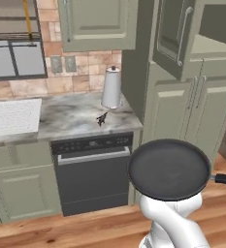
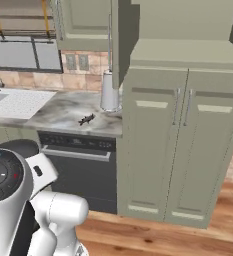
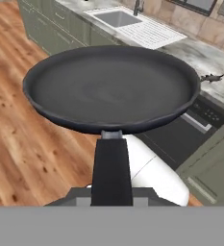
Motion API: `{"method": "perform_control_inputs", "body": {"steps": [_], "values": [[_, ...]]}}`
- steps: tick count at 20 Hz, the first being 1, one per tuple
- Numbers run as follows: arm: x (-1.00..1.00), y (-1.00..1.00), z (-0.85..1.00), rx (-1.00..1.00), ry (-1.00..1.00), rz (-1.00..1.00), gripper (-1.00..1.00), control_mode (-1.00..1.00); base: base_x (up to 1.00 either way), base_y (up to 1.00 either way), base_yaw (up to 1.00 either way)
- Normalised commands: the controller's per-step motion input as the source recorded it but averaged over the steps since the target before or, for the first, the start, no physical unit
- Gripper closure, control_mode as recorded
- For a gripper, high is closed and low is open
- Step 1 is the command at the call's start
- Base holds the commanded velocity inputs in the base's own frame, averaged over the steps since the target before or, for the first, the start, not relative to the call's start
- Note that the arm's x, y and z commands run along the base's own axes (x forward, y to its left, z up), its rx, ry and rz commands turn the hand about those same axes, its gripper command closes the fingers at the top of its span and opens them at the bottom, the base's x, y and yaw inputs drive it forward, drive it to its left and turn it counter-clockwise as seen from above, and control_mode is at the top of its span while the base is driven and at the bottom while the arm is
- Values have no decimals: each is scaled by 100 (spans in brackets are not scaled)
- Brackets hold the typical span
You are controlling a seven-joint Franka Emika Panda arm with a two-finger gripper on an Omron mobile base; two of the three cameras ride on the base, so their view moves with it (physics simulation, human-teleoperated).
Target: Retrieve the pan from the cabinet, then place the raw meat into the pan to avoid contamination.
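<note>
Pan handle point(image 3: 111, 168) is running straight up from the bottom of the hand view, where the gripper point(image 3: 111, 196) is pinching it near its free end; the finger tips themselves are not clearly showing, so the grip is being judged from how the handle is sitting there. Pan point(image 1: 169, 168) is hanging level in mid-air in front of the dishwasher point(image 1: 92, 174), clear of the countertop point(image 1: 66, 118), with the cabinet point(image 1: 189, 63) door standing open behind it.

Raw meat point(image 1: 102, 118), a small fish, is lying on the counter just beside the paper-towel roll point(image 1: 111, 88), well apart from the pan.

Risks, as judged:
- Holding by the handle end is putting the pan's whole weight out ahead of the jaws; a quick swing could be making it droop or twist in the grip.
- Bringing the pan in over the counter could be clipping the towel roll or sweeping the fish off the edge.
- Setting the pan down too near the counter lip could be leaving it overhanging.
- Open cabinet door is sitting close to the arm's sweep.
</note>
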Motion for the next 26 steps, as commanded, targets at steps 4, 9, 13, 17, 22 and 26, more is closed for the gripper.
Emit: {"method": "perform_control_inputs", "body": {"steps": [4,9,13,17,22,26], "values": [[0,0,0,0,0,0,100,100,0,64,-4],[0,0,0,0,0,0,100,100,0,65,-4],[0,0,0,0,0,0,100,100,0,62,-4],[0,0,0,0,0,0,100,100,3,46,-6],[0,0,0,0,0,0,100,100,18,28,-9],[0,0,0,0,0,0,100,100,33,21,-7]]}}
